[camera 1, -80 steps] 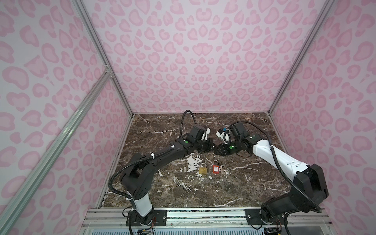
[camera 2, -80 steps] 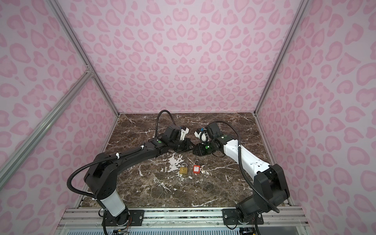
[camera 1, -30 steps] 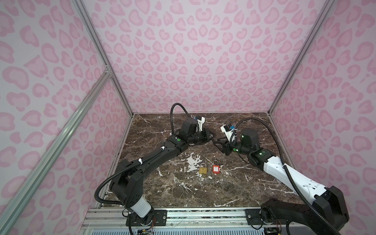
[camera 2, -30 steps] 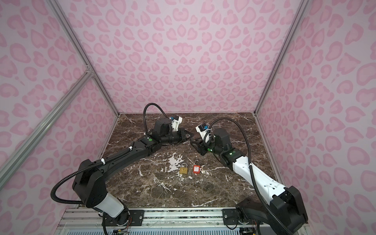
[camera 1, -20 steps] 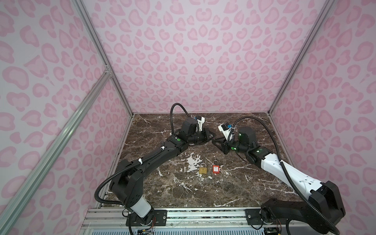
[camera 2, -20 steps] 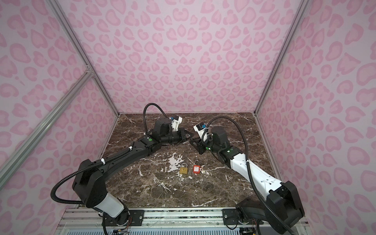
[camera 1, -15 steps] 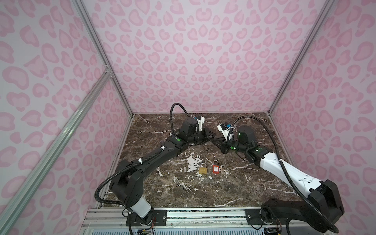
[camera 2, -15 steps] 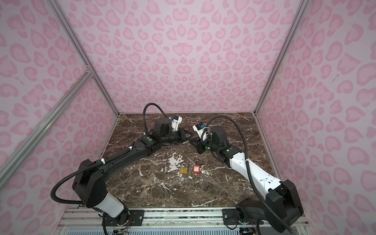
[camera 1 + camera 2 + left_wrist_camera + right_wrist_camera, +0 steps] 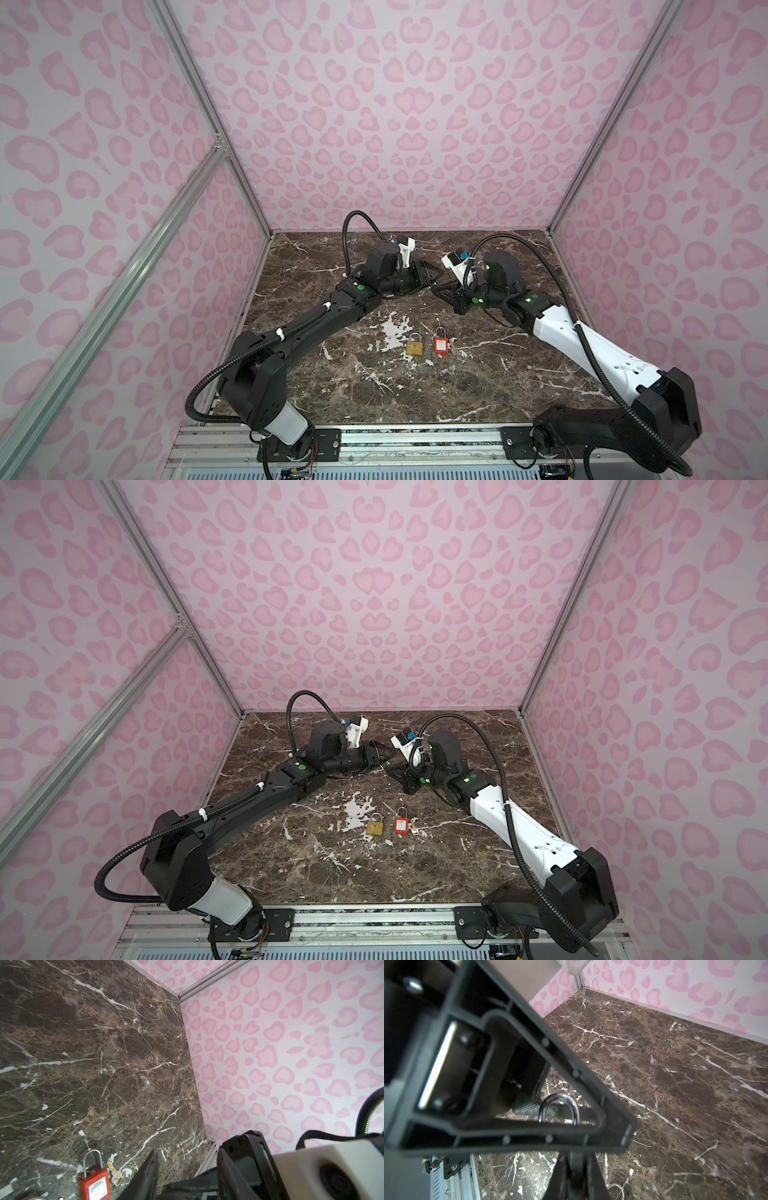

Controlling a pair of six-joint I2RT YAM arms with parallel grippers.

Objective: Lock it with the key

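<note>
The right claw has its black fingers pressed almost together on a thin dark piece that is too blurred to name. A wire ring hangs just beside them. Tip to tip with it is the left claw, jaws standing apart: in the left wrist view its matte black fingers have a clear gap between them. Seen from the right wrist, one of these fingers is a ribbed triangular plastic frame with a cross-hatched pad behind it. A thick chrome shackle shows through the frame's window, its body hidden.

Both claws meet over the back half of the worktop, a glossy dark brown marble slab with white veins. The task's things lie well apart from them, nearer the front and roughly in line with the meeting point. A squat brass padlock and a red padlock with a white label lie flat side by side, close but not touching. The red one's shackle is thin and tall. Both shackles point toward the back wall, so their long axes run front to back. A small brassy key lies just beside the red padlock's body, on the side away from the brass one. Its blade points nearly the shackle's way, slightly slanted.
</note>
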